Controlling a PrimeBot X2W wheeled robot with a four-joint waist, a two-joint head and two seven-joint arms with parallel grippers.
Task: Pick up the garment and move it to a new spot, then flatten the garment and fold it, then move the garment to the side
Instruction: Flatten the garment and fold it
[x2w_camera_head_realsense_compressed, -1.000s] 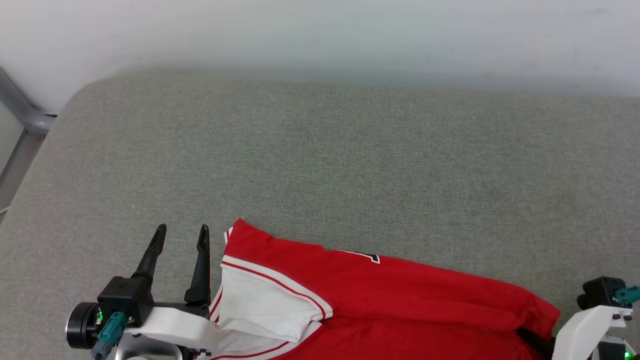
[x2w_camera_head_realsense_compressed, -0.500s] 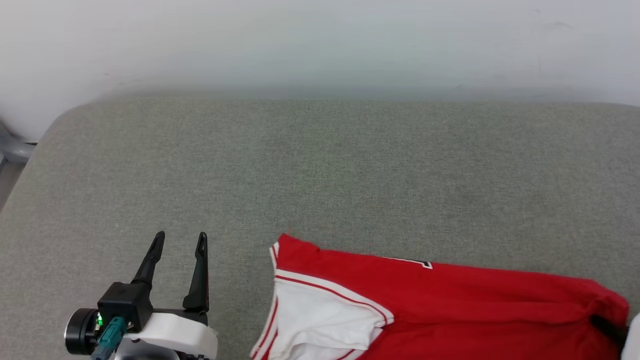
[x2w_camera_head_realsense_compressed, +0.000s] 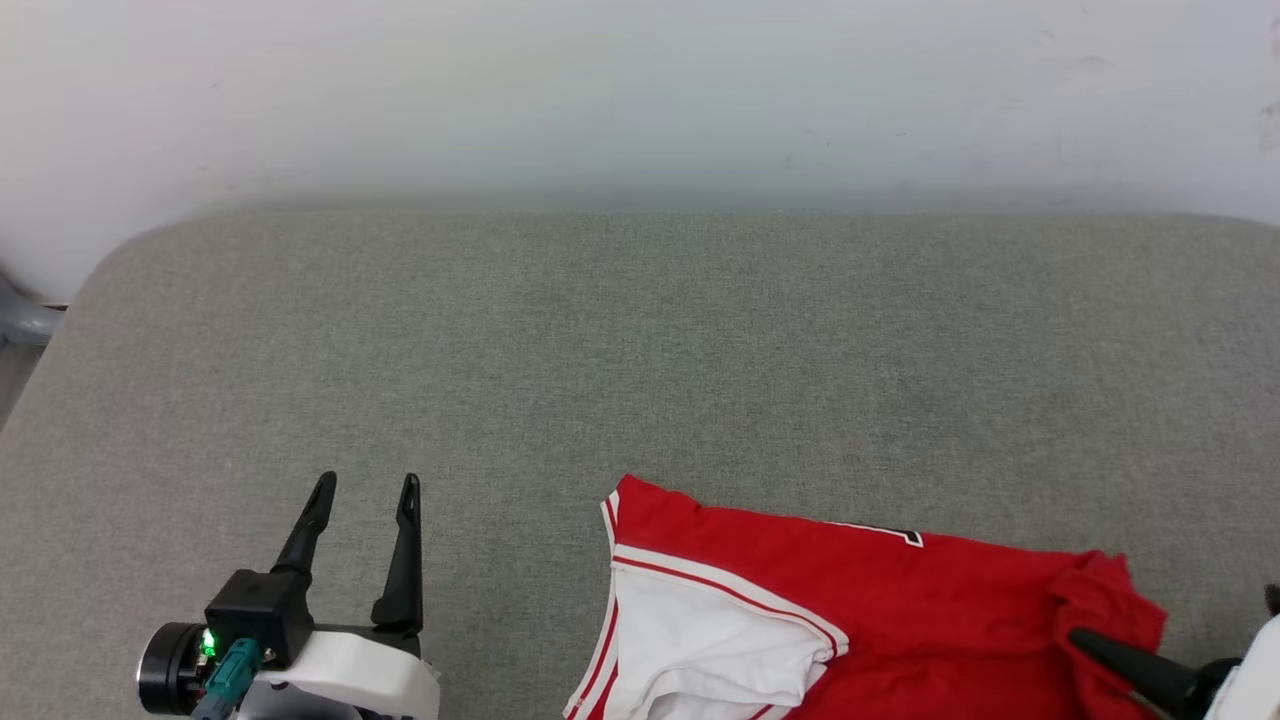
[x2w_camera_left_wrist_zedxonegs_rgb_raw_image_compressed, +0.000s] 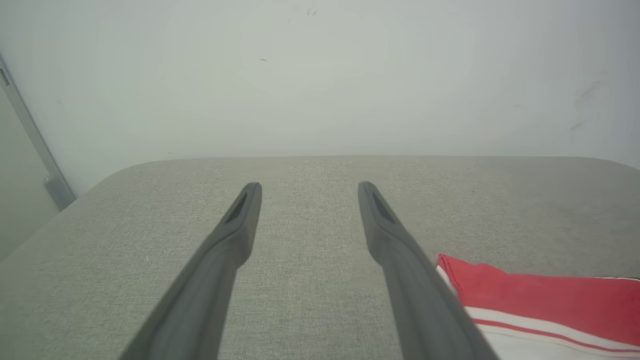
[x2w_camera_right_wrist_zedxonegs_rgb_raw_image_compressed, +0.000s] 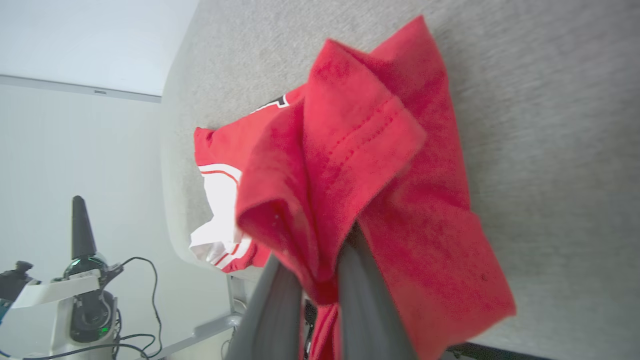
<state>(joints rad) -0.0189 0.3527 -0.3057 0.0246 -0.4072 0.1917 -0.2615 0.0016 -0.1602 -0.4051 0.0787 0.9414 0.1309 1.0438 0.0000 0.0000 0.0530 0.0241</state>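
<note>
The shirt (x2w_camera_head_realsense_compressed: 900, 610) is now lying on the grey cushion (x2w_camera_head_realsense_compressed: 640, 350) well apart from your left gripper (x2w_camera_head_realsense_compressed: 365, 485), no longer beside it. Your right gripper (x2w_camera_head_realsense_compressed: 1085, 640) is pinching its red edge; the left one is standing wide open

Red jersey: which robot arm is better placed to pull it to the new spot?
Probably the right arm. Its jaws are shut on a bunched edge of the red jersey; the jaws of the left arm stand open over the grey cushion, apart from the cloth.
</note>
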